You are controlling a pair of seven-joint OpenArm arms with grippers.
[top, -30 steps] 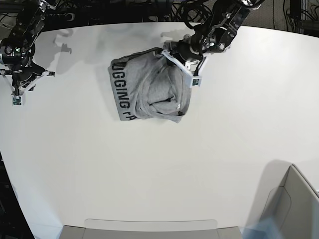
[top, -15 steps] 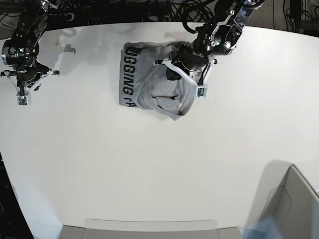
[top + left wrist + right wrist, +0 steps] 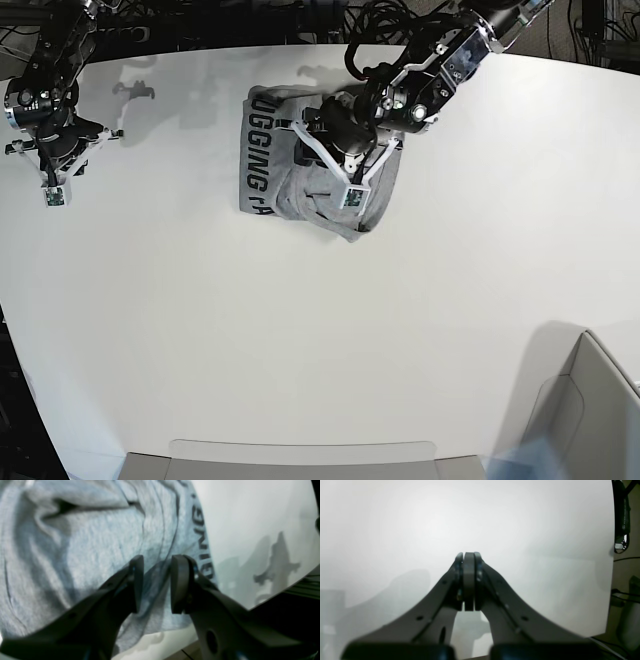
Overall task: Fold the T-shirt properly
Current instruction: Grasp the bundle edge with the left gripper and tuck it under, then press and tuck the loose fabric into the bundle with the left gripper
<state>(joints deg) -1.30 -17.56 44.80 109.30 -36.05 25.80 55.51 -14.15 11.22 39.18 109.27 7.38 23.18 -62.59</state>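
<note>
Lying bunched near the far edge of the white counter (image 3: 300,340), the T-shirt (image 3: 270,170) shows us soft heather-grey knit, rumpled into folds, with black block letters along one side. We see the left gripper (image 3: 155,585) right above the cloth, its dark jaws parted and nothing pinched between them. We find the right gripper (image 3: 469,580) pressed fully together, empty, over bare counter near its far corner, well apart from the T-shirt.
</note>
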